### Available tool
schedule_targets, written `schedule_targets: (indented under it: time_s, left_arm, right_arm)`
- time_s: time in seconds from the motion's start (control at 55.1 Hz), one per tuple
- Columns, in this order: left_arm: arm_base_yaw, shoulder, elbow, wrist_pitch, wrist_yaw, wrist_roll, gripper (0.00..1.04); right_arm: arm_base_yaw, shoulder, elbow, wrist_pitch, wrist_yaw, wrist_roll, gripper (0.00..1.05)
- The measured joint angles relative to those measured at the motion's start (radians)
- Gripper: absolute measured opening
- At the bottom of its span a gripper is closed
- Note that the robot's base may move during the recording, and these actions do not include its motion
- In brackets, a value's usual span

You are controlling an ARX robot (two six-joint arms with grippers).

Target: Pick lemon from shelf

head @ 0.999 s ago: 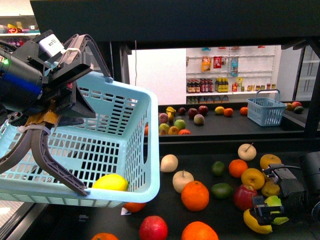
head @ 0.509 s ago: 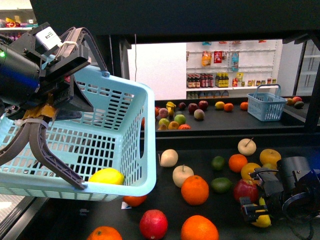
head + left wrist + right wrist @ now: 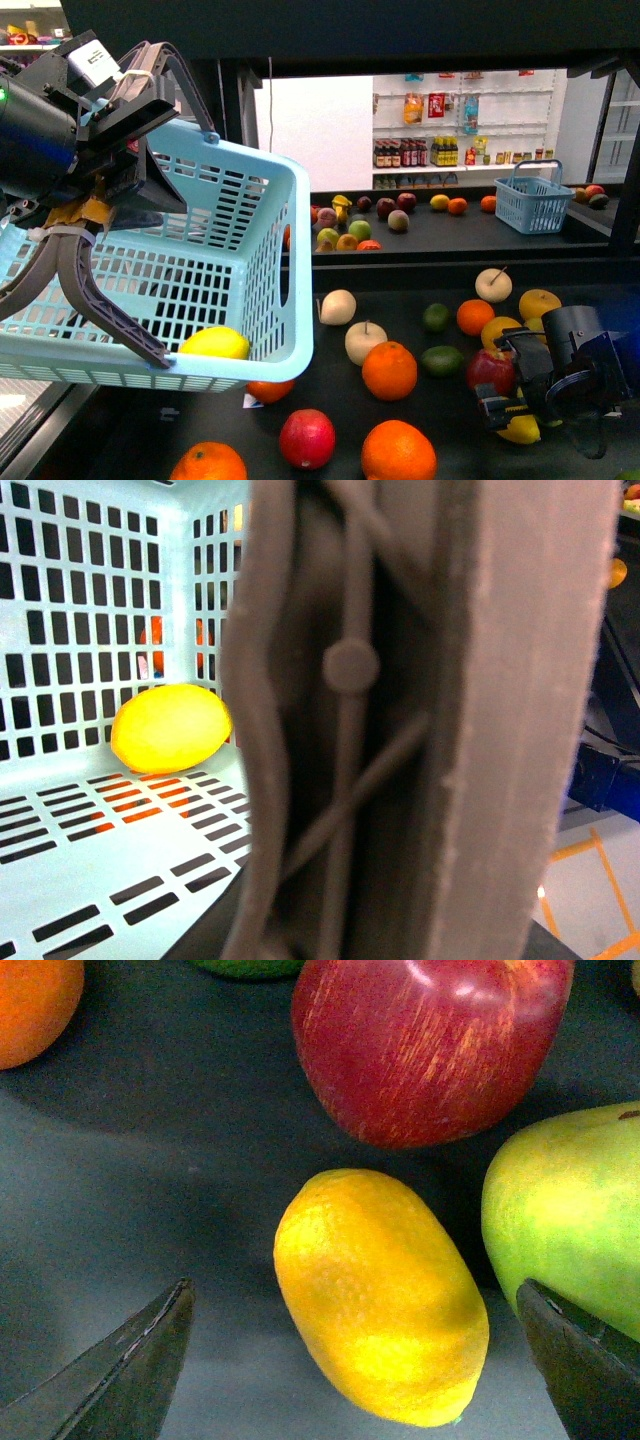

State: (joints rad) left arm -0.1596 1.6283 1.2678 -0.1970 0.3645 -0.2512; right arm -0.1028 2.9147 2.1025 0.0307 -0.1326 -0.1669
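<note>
Checking right gripper [image 3: 355, 1370]: found wide open, empty, straddling lemon [image 3: 380, 1295] on shelf [image 3: 120, 1210] (just beside apple [image 3: 430, 1040]). Noted left gripper [image 3: 130, 200] clamped on basket [image 3: 250, 250] handle.

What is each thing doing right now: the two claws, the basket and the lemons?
blue basket: tilted, one lemon inside.
lemon in basket: lying loose in the low corner.
left gripper: shut on the blue basket's handles, holding it up.
shelf lemon: lying on the shelf tray beside a red apple, not gripped.
right gripper: open, one finger on either side of the shelf lemon, not touching it.
</note>
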Motion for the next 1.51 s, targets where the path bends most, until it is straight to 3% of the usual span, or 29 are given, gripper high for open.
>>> schedule_targets:
  time_s: [0.581,0.817,0.999,1.199,1.507]
  left_arm:
    - [0.0,0.0,0.0,0.0,-0.001,0.0,0.28]
    - [0.0,0.0,0.0,0.0,-0.001,0.0,0.28]
    - [0.0,0.0,0.0,0.0,-0.001,0.0,0.28]
    - [0.0,0.0,0.0,0.0,-0.001,0.0,0.28]
    - [0.0,0.0,0.0,0.0,-0.001,0.0,0.28]
  right_arm:
    - [0.004,0.146,0.212,-0.098,0.032,-0.016,0.97]
    - [0.005,0.148,0.217,-0.098,0.04,-0.019,0.69]
    - [0.005,0.148,0.213,-0.081,0.053,-0.021,0.62]
    - [0.001,0.092,0.11,-0.014,0.062,-0.018,0.62]
    - [-0.026,-0.242,-0.234,0.168,0.046,-0.003,0.62]
